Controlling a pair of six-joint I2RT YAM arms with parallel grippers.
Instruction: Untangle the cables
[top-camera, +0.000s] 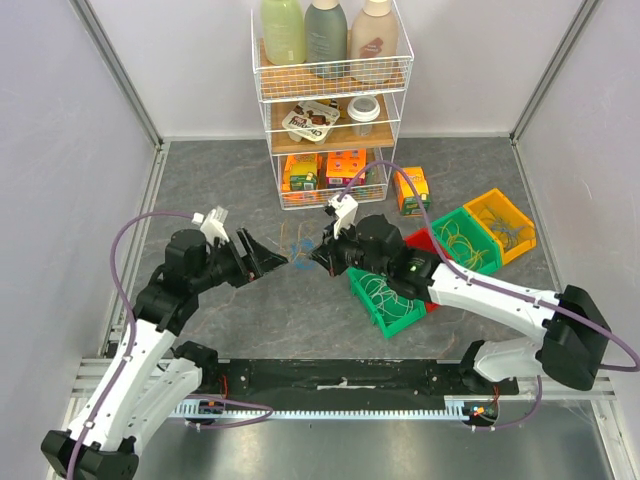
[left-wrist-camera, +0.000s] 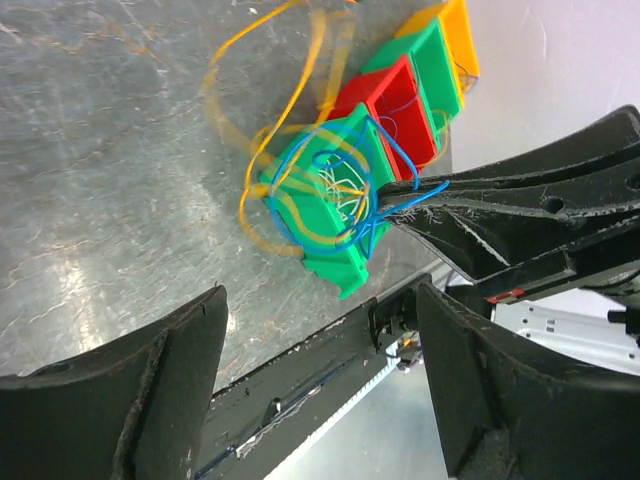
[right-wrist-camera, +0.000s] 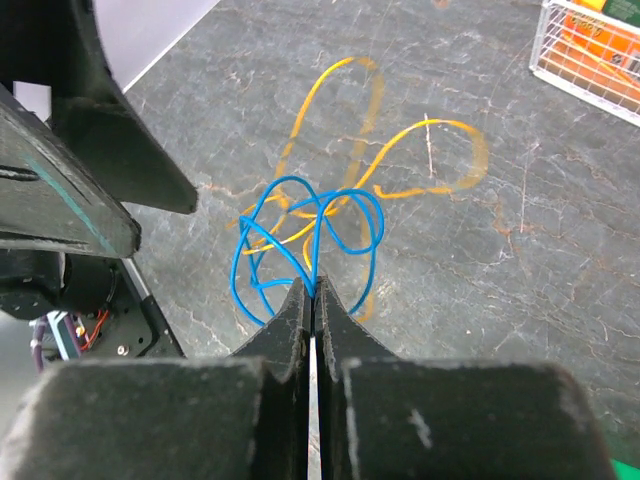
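My right gripper (right-wrist-camera: 312, 290) is clamped tight, fingers pressed flat together, pinching the blue cable (right-wrist-camera: 300, 215) right at the tips. The blue loops fan out just ahead of those jaws in a loose knot. The yellow cable (right-wrist-camera: 420, 135) threads through the blue loops and trails further ahead of the jaws over the grey table (right-wrist-camera: 520, 260). It is blurred, so I can't tell whether it touches the surface.

My left gripper (left-wrist-camera: 320, 300) stands wide apart and grips nothing. Its fingers (left-wrist-camera: 170, 380) frame the view from below. The right gripper's tip is ahead and to the right of my left jaws, near but apart, with the blue and yellow tangle hanging off it. In the top view the two grippers face each other tip to tip over the table centre, with a small gap between them.

Beyond the tangle, past my left jaws, sits a green bin (left-wrist-camera: 340, 262) with pale thin wires inside. A red bin (left-wrist-camera: 400, 85), a second green bin (left-wrist-camera: 435, 60) and a yellow bin (left-wrist-camera: 458, 35) line up further out. In the top view those bins lie beside my right arm. A white wire rack (top-camera: 330, 100) stands at the far side, ahead of both jaws.
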